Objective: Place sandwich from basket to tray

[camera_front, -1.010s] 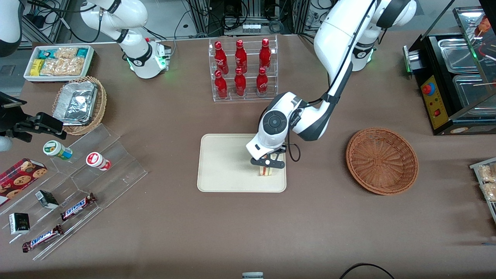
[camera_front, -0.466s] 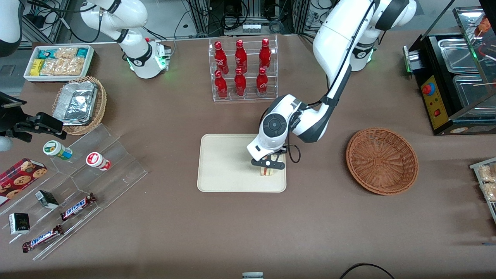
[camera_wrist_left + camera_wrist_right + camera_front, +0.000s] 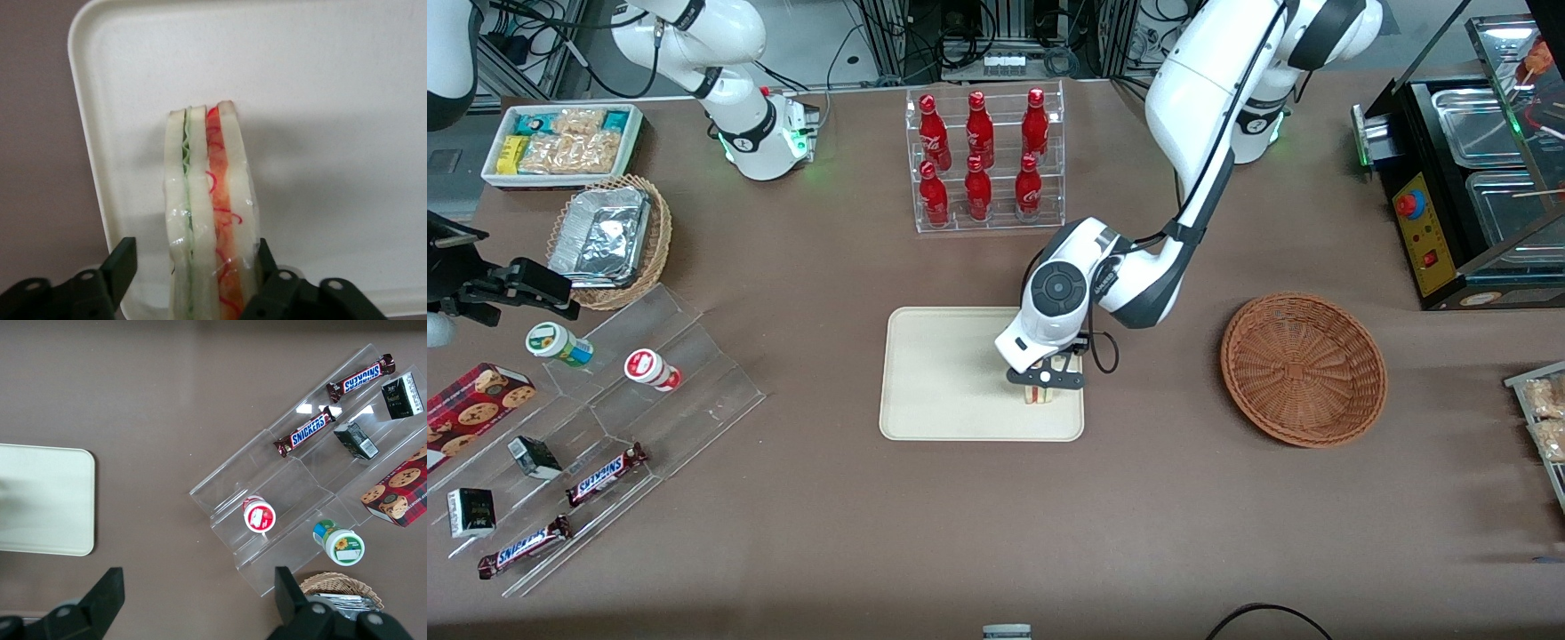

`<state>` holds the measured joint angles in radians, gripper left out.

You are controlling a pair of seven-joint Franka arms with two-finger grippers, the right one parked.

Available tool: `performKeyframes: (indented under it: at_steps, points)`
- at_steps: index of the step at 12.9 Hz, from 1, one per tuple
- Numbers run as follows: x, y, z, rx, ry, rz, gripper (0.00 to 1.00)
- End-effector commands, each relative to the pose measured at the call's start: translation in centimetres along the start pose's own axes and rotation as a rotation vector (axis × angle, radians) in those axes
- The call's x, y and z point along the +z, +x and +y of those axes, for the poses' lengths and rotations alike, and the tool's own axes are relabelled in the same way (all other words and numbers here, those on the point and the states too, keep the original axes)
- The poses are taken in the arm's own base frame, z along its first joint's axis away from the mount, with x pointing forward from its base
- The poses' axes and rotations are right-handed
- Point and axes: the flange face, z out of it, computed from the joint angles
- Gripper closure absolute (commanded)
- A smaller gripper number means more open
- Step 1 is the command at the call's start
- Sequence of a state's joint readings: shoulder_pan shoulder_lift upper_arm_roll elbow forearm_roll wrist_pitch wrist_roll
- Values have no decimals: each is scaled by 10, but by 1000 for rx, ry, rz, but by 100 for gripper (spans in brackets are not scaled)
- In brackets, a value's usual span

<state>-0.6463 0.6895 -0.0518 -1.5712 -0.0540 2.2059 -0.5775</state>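
Observation:
The sandwich [image 3: 1037, 395] stands on its edge on the cream tray [image 3: 943, 373], near the middle of the tray's edge closest to the basket. In the left wrist view the sandwich [image 3: 210, 200] shows white bread with green and red filling, wrapped in clear film, on the tray [image 3: 333, 100]. My left gripper [image 3: 1045, 380] hangs just above it, open, its fingers on either side of the sandwich [image 3: 193, 267]; one finger [image 3: 265, 257] is against the bread and the other [image 3: 123, 263] stands apart. The reddish-brown basket [image 3: 1303, 369] is empty, toward the working arm's end.
A clear rack of red bottles [image 3: 983, 160] stands farther from the front camera than the tray. A clear stepped display with snacks [image 3: 605, 418] and a tan basket with a foil container [image 3: 609, 238] lie toward the parked arm's end. A black appliance [image 3: 1467, 178] stands near the basket.
The left wrist has barely moved. The sandwich has stayed in place on the tray.

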Motion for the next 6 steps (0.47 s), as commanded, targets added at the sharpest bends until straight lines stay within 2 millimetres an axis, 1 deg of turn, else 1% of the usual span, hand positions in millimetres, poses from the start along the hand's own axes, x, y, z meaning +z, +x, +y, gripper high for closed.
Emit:
performKeyframes:
  at_steps: [1, 2, 3, 4, 5, 6]
  points:
    - [-43, 21, -26, -87, -20, 49, 0]
    - [-69, 29, -49, -123, -25, 47, 0]
    - [-96, 32, -70, -153, -24, 17, 0]
    - [-128, 35, -95, -194, -48, -6, 0]
    - [-162, 39, -126, -240, -63, -6, 0]
    - [-189, 41, -151, -273, -75, 6, 0]
